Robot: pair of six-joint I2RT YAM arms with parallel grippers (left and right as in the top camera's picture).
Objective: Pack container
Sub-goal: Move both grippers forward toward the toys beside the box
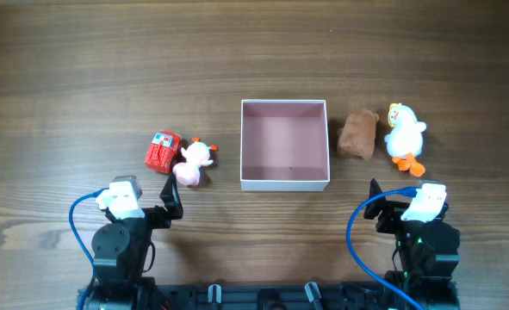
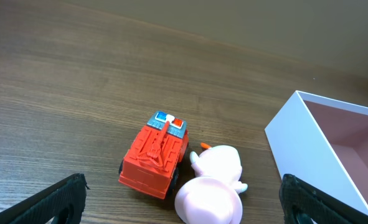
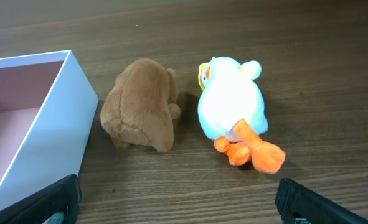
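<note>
— Claws both released, then?
— Yes. In the wrist views the left claw (image 2: 184, 196) is spread wide with nothing between its fingers, and the right claw (image 3: 177, 196) is the same. Both hang well above the desk at its near edge.
— And the container?
— At mid-desk between the arms, the container (image 1: 285, 182) sits open side up with its pink floor bare. Nothing is packed, so I judge the first pick is the step in hand.
— What lies around it?
— On its right, the brown plush (image 1: 357, 134) is just beside the wall, and the white duck (image 1: 404, 136) is beyond that. On its left the pink toy (image 1: 192, 162) is near, close against the red truck (image 1: 162, 151); I cannot tell whether they touch.
— How to do it well?
— Each arm should work its own side, nearest toy first. Close across the plush's narrow width and stay off the thin wall, which looks likely to slide if nudged. Lift above the rim before crossing, then let go low inside. On the left, come down so that no finger shoves the truck.
</note>
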